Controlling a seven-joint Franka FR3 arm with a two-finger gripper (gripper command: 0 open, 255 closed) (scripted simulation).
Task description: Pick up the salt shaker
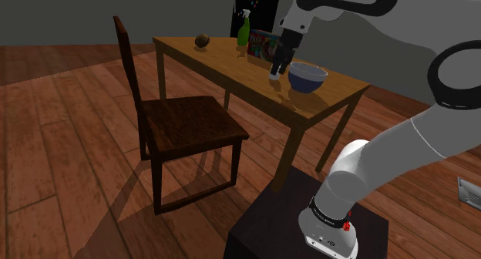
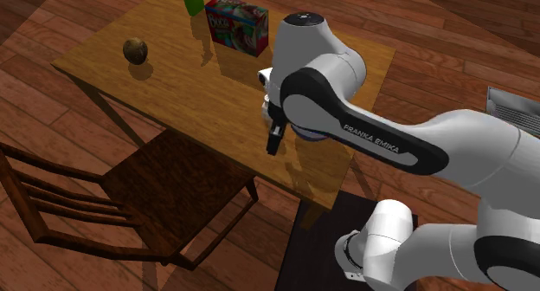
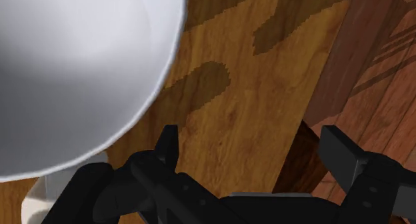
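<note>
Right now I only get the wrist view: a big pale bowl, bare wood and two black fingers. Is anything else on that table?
Observer: Yes. A green bottle stands at the far end of the table, next to a colourful box.
Visitor: Anything more back there?
Observer: A small brown round thing sits alone near the far corner, at the shoulder view's left.
Visitor: So where is the pincer in all that?
Observer: The pincer hangs low beside the bowl, on the side towards the chair, close by a small white shaker.
</note>
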